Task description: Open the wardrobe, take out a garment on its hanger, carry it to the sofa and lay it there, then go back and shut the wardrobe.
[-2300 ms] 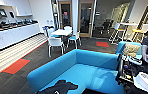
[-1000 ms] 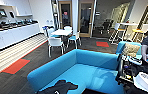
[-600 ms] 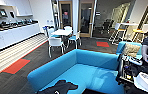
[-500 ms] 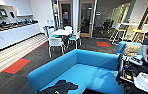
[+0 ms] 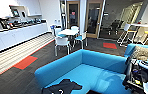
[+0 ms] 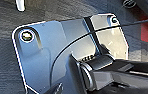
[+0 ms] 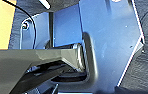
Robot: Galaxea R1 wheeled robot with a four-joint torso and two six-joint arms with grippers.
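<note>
Garment [image 5: 63,87], black and limp, lies spread on the sofa [image 5: 90,68] seat at its near end, touching the blue cushion. The sofa bends round a corner, and a patterned pillow [image 5: 141,53] rests on a separate blue seat behind it. Beyond it stand a white table [image 5: 68,32] with white chairs [image 5: 62,42], and a long white worktop [image 5: 17,33] runs along the wall. Whether either pincer is wide or narrow cannot be told.

garment [image 5: 63,87] flat on sofa [image 5: 90,70] seat | hanger hook [image 5: 60,91] not visible | white chairs [image 5: 62,42] behind
</note>
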